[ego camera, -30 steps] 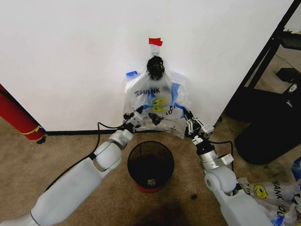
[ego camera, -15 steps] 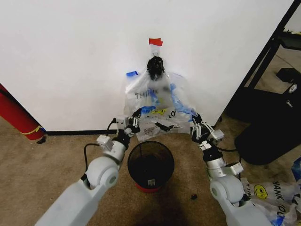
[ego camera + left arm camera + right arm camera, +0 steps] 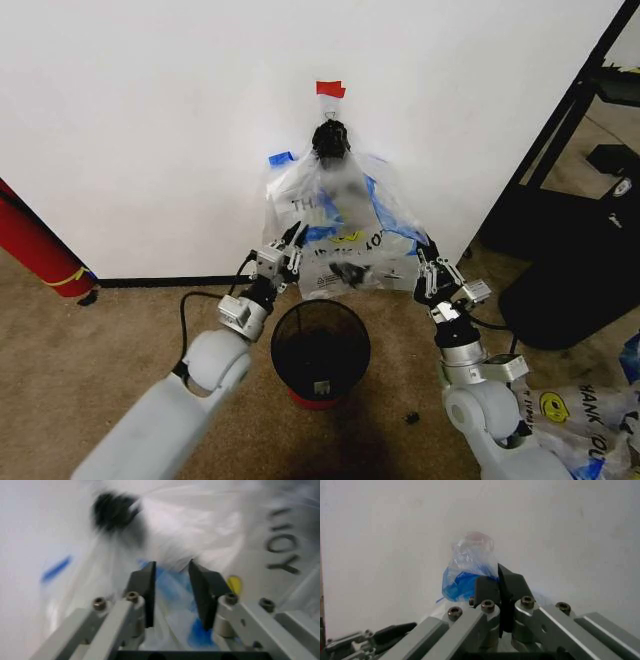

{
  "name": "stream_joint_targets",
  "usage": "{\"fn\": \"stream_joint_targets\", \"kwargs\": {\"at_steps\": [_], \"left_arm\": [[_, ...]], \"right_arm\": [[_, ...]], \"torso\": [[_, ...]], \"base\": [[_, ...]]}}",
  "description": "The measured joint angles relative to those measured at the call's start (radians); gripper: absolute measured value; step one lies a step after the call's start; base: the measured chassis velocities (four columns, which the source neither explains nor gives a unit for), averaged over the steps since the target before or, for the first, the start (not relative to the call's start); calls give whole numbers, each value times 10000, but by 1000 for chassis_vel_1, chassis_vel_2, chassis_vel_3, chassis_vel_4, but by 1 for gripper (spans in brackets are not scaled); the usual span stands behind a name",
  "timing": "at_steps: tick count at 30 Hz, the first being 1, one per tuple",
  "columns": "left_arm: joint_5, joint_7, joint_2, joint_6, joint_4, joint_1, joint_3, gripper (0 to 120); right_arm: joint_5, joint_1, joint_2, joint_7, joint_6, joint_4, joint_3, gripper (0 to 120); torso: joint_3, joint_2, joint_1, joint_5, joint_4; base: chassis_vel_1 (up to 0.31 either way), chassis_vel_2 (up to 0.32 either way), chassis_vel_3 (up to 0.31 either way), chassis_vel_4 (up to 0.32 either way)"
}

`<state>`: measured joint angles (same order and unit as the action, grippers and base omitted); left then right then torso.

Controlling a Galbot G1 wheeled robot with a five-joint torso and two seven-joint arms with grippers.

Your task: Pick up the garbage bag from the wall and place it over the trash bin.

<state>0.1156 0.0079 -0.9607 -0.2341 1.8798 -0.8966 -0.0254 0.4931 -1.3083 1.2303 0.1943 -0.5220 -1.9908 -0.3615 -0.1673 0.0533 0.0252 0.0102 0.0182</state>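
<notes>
The garbage bag hangs on the wall, with its gathered top caught on a dark hook just under a small piece of red tape. The bag is translucent white, with black letters, a yellow spot and blue patches. Its lower part spreads wide to both sides, and the bottom edge is above the trash bin. The bin is a round black mesh basket with a red base; it stands on the brown carpet close to the black baseboard, between the two arms.

The left end effector is at the lower left side of the bag. In the left wrist view its two dark fingers stand apart, and the plastic with a blue patch lies in the gap between them; they are not closed on it.

The right end effector is at the lower right corner of the bag. In the right wrist view its fingers are pressed together, and a bunch of blue and clear plastic rises from between them, so it is grasping the garbage bag.

On the floor at the right, beside the right arm, lies another similar bag. A red cylinder leans at the far left.
</notes>
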Motion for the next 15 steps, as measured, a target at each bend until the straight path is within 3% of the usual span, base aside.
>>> {"fn": "stream_joint_targets", "kwargs": {"at_steps": [5,7,15], "left_arm": [[-1365,1013,911,-159,-335,1212,497,56],[-1559,1135,1027,-105,-382,1441,629,59],[-2722,1310,1670,1313,-244,2643,1675,90]], "right_arm": [[-167,24,129,151,-29,-93,98,0],[-197,24,139,163,-30,-113,110,0],[-389,-10,173,219,-44,-166,103,0]], "torso": [[-1,-2,0,-1,-1],[-1,-2,0,0,-2],[-1,-2,0,0,0]], "base": [[0,0,0,0],[0,0,0,0],[0,0,0,0]]}}
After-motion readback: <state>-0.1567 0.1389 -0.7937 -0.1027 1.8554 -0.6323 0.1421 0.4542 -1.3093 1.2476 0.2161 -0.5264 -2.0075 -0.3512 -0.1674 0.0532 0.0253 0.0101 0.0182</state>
